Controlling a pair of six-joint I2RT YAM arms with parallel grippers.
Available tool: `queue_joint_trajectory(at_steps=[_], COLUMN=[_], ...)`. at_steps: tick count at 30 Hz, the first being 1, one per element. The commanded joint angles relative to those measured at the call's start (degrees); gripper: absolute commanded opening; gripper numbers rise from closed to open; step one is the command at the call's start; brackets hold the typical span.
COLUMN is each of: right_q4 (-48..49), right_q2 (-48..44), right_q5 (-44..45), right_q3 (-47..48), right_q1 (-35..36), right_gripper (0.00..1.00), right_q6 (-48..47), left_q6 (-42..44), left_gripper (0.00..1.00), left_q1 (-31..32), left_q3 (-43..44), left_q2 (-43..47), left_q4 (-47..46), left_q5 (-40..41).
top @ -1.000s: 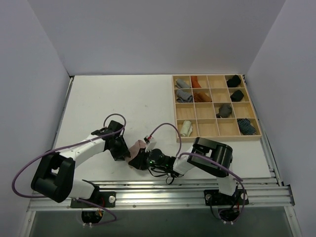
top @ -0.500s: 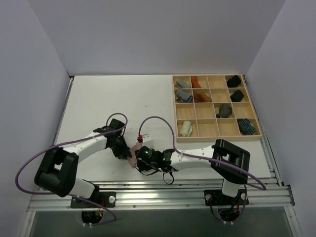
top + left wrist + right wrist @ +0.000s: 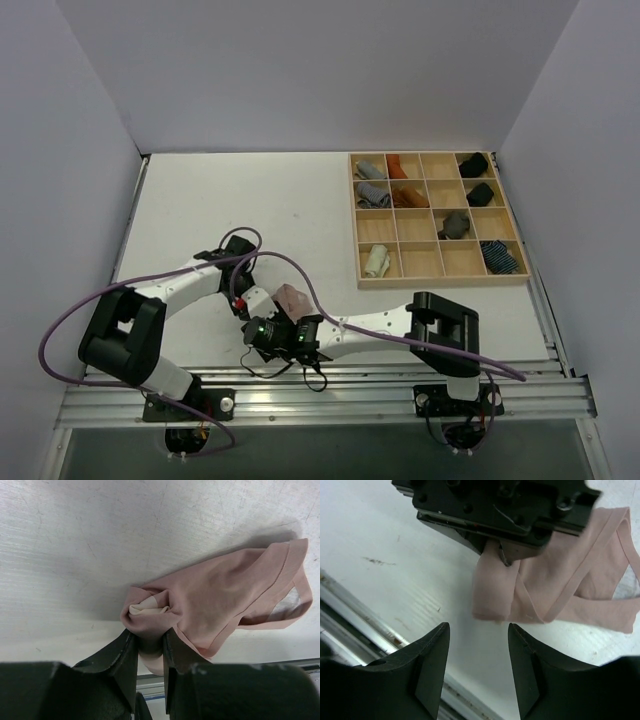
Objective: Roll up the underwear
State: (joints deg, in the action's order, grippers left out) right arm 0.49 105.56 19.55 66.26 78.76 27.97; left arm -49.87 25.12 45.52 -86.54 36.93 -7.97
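White table (image 3: 200, 200); we note the pink underwear (image 3: 225, 595) well left of the wooden tray (image 3: 440, 281). Left gripper (image 3: 149, 641) clamps its bunched end, the cloth trailing tray-ward. Right gripper (image 3: 477, 629) part open, empty, that bunched end straight ahead of it.

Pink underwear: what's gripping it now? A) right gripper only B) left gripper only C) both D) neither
B: the left gripper is pinched shut on a bunched fold of the pink underwear, while the right gripper is open and holds nothing.
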Motion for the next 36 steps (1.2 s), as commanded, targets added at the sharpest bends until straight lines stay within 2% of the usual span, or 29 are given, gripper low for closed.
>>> queue_joint_trajectory(at_steps=[1,10,23,26,29,30,33,34,36], right_q4=[-2.61,-1.19,4.43,3.47,3.90,4.25,5.57,6.79,11.53], right_q2=[3.42,7.20,9.22,10.28,10.28,9.93,8.79,8.18,5.98], right_q5=[4.97,10.59,9.71,11.82,13.14,12.62,8.15,1.70,-4.50], right_q3=[3.43,5.72,5.64,6.07,5.38,4.59,1.70,0.03,-3.93], right_q1=[-0.19,0.95,1.31,1.39,1.13,1.04,-1.23,-2.37,-5.89], right_gripper=[0.46,0.45,0.44,0.38,0.23,0.15,0.03,0.02,0.00], right_q6=[-5.19,-9.85,-11.44,-11.36,-11.00,-11.00,-8.91,-6.20,-2.76], left_q6=[2.23,2.23,1.18,0.91,0.56,0.56,0.56,0.65,0.73], left_gripper=[0.02,0.02,0.02,0.02,0.02,0.02,0.04,0.07,0.26], left_q1=[0.10,0.10,0.10,0.19,0.19,0.19,0.19,0.19,0.10], left_q3=[-1.31,-1.22,-0.25,0.10,0.45,0.54,1.15,1.67,3.08], left_q2=[-3.37,-4.33,-5.65,-6.09,-6.27,-6.44,-6.62,-6.53,-5.66], left_q4=[5.70,7.19,7.37,7.98,8.51,8.43,7.37,7.46,8.42], left_q5=[2.78,2.52,0.32,-0.38,-1.35,-1.52,-3.28,-3.37,-2.15])
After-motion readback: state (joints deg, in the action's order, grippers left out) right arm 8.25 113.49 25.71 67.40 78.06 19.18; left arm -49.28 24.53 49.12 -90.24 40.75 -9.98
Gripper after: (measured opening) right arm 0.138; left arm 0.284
